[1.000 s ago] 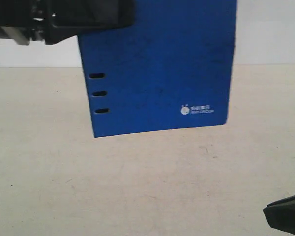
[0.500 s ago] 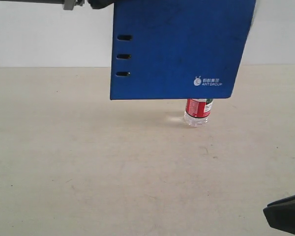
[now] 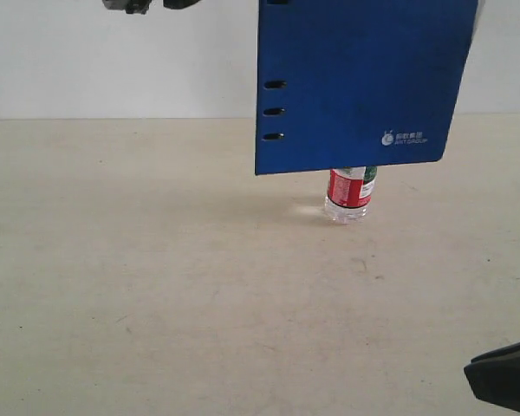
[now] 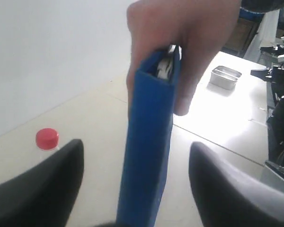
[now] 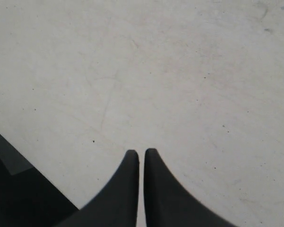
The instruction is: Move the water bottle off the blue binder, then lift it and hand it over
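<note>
The blue binder (image 3: pixel 364 82) hangs upright in the air above the table, its white logo at the lower right corner. In the left wrist view a human hand (image 4: pixel 180 42) grips the far end of the binder (image 4: pixel 149 151), which passes between the fingers of my left gripper (image 4: pixel 136 144); the jaws stand wide open with a gap on both sides. The water bottle (image 3: pixel 350 192) stands on the table behind the binder's lower edge, top hidden; its red cap (image 4: pixel 47 138) shows in the left wrist view. My right gripper (image 5: pixel 141 153) is shut on nothing, low at the front right (image 3: pixel 503 386).
A small metal tin (image 4: pixel 225 77) sits on a white table beyond the beige tabletop (image 3: pixel 156 286). Dark equipment (image 4: pixel 280 71) stands further off on that side. A black edge (image 5: pixel 19 194) borders the table beside the right gripper.
The binder has shifted right and risen, uncovering the bottle's lower half. The left arm has moved up, almost out of the exterior view. The right gripper has stayed put.
</note>
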Controlling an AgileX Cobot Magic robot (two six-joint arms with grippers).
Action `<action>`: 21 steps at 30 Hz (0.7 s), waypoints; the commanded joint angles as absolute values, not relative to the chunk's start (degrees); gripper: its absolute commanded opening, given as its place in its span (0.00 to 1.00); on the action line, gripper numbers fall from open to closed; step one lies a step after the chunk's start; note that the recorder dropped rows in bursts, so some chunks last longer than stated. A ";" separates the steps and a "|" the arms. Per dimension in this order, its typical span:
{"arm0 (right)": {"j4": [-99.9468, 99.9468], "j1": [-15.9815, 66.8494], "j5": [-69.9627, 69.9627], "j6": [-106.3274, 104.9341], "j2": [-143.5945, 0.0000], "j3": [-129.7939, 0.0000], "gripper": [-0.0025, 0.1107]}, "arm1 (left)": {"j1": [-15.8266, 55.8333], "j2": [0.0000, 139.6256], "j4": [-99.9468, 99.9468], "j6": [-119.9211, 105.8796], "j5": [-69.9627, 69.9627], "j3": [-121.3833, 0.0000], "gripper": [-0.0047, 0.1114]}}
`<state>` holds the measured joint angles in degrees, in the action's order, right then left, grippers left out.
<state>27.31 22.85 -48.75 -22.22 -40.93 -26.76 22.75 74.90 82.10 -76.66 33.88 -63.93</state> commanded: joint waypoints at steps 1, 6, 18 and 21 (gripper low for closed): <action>27.40 23.00 -48.31 -22.68 -40.63 -26.65 0.02 | 22.59 74.42 77.58 -74.02 32.51 -64.36 0.57; 27.40 23.00 -48.40 -22.68 -40.63 -26.65 0.02 | 22.45 73.91 58.49 -62.88 28.58 -64.36 0.56; 27.97 23.00 -46.19 -22.68 -40.63 -26.65 0.02 | 3.58 59.59 10.89 -30.34 16.66 -64.24 0.23; 29.93 23.00 -41.82 -22.68 -40.63 -26.65 0.02 | -2.01 50.80 9.71 -30.95 19.91 -64.24 0.08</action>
